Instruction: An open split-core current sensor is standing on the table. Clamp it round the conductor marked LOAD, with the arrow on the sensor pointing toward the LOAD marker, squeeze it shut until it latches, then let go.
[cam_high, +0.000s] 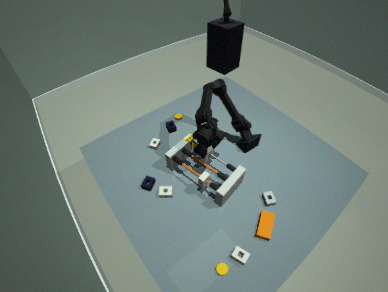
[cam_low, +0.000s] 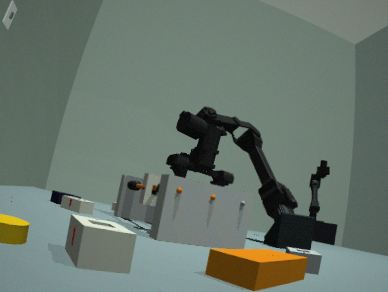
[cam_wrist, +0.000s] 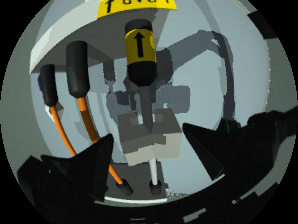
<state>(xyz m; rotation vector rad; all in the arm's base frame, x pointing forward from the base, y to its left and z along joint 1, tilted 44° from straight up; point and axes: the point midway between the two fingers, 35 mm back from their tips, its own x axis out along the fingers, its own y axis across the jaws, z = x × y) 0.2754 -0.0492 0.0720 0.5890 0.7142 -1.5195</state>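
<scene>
Overall, the tabletop (cam_high: 125, 100) is a pale slab with a white raised edge, carrying a blue-grey mat (cam_high: 310, 170), enclosed by grey-green walls. A white-ended fixture (cam_high: 235, 183) sits mid-mat, with parallel conductors strung between its end blocks. The end effector (cam_wrist: 148, 156) hangs above the fixture's far end with its fingers spread wide, holding nothing. In the wrist view, the split-core sensor (cam_wrist: 150, 137), a grey block, sits round the thin grey conductor (cam_wrist: 154, 175) between the dark fingertips, apart from both. That conductor runs up to a yellow sleeve (cam_wrist: 140, 44) bearing a black arrow, below the yellow LOAD marker (cam_wrist: 137, 3). The sensor's own arrow cannot be made out. Scattered on the mat are white blocks (cam_high: 240, 254), an orange slab (cam_high: 266, 224), yellow discs (cam_high: 222, 268) and dark blue blocks (cam_high: 147, 183). A black box (cam_high: 225, 45) stands at the far edge.
</scene>
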